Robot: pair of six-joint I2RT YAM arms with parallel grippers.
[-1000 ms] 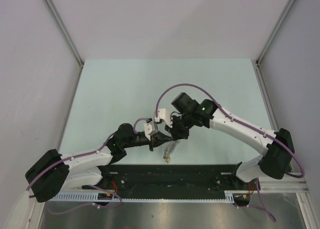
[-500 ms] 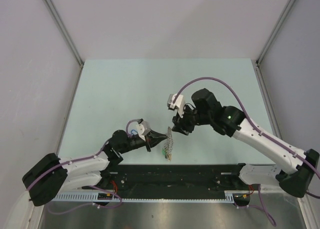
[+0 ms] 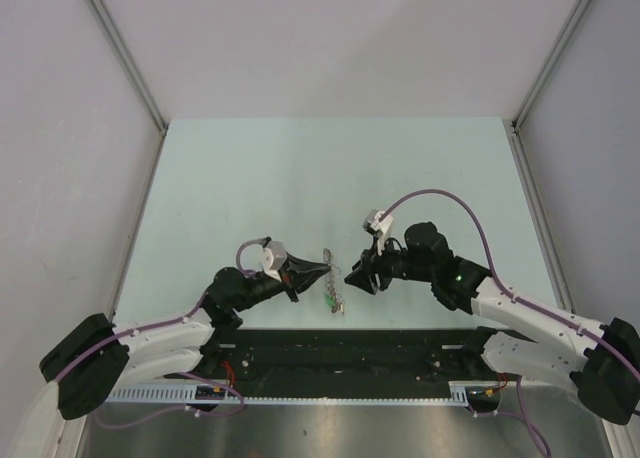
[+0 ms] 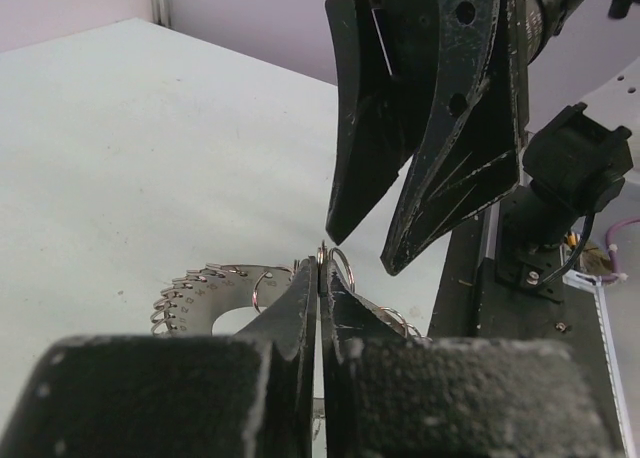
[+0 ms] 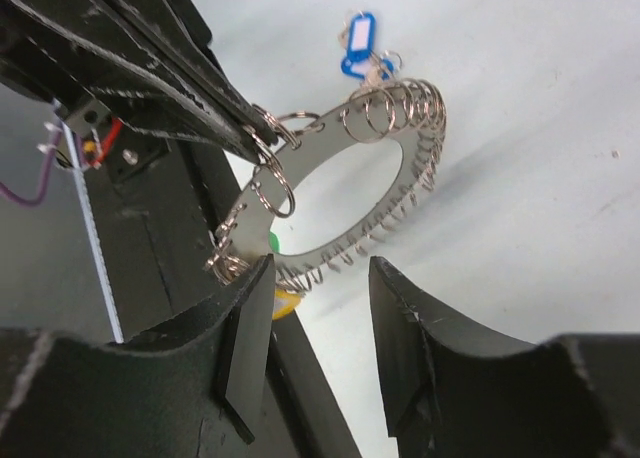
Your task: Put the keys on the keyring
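The keyring (image 5: 385, 173) is a flat grey ring fringed with small silvery rings, with a green tag (image 5: 272, 241) and a yellow tag (image 5: 285, 303) at its lower edge. It also shows in the top view (image 3: 333, 288) and the left wrist view (image 4: 205, 293). My left gripper (image 3: 325, 271) is shut on the ring's rim, its fingertips (image 5: 262, 130) pinching it and holding it up on edge. My right gripper (image 5: 320, 328) is open and empty, just right of the ring (image 3: 355, 276). A blue-tagged key (image 5: 358, 46) hangs from the far edge of the ring. The black-tagged key is out of view.
The black base rail (image 3: 340, 348) runs along the near edge, directly below the ring. The pale green table (image 3: 330, 178) stretches behind both grippers. Grey walls stand on three sides.
My right gripper has left the ring, backed away to the right and come down beside it, open. My left gripper still holds the ring and has shifted slightly left.
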